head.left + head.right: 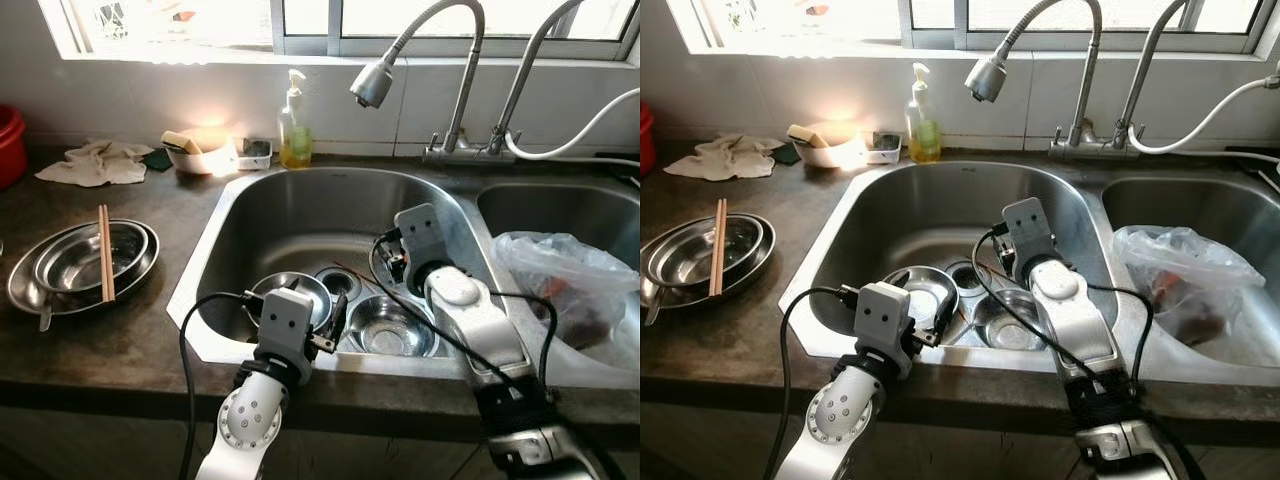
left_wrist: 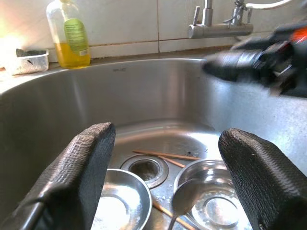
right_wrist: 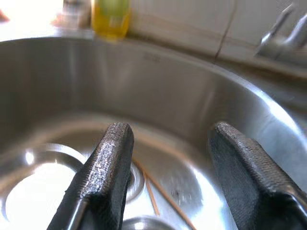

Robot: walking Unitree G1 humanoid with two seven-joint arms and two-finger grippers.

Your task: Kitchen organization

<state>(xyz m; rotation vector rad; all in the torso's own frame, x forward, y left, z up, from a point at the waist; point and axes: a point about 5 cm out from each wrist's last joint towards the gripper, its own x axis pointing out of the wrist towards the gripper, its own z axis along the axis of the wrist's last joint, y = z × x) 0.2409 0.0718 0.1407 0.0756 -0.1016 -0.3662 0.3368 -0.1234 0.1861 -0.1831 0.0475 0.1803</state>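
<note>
- Bowls (image 1: 392,327) and chopsticks (image 2: 165,155) lie on the sink (image 1: 300,205) floor, just below both jaws.
- Left gripper (image 2: 163,182) and right gripper (image 3: 168,177): jaws apart, empty.
- Best to lower onto one bowl's rim, squarely, avoiding the spoon (image 2: 184,199).

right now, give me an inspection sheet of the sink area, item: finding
surface: dark counter, double steel sink
job's things: two steel bowls and a spoon in the left basin by the drain, with chopsticks on the basin floor; stacked bowls on the counter with chopsticks across them
clutter: rag, soap bottle, white dish with a sponge, plastic bag in the right basin
end effectors: left end effector open above the bowls; right end effector open inside the basin
cables: black cables looped along both arms
surroundings: window, two taps, red tub at the left edge
</note>
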